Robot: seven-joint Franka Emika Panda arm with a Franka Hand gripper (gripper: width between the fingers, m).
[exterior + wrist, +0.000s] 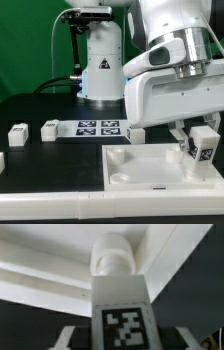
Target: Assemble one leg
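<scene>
My gripper (198,138) is shut on a white leg (203,148) with a black-and-white tag on its face. I hold it upright just above the right end of the large flat white plate (130,165). In the wrist view the leg (122,303) fills the middle between my two fingers (72,339), its rounded peg end at the plate's (40,280) round corner socket. Four more legs lie on the black table at the exterior view's left (18,132), (49,127) and near the plate's back edge (136,131).
The marker board (97,127) lies behind the plate. A white robot base (100,60) stands at the back. The plate has round corner sockets (120,180). The arm's bulky white body (170,90) hangs over the plate's right half.
</scene>
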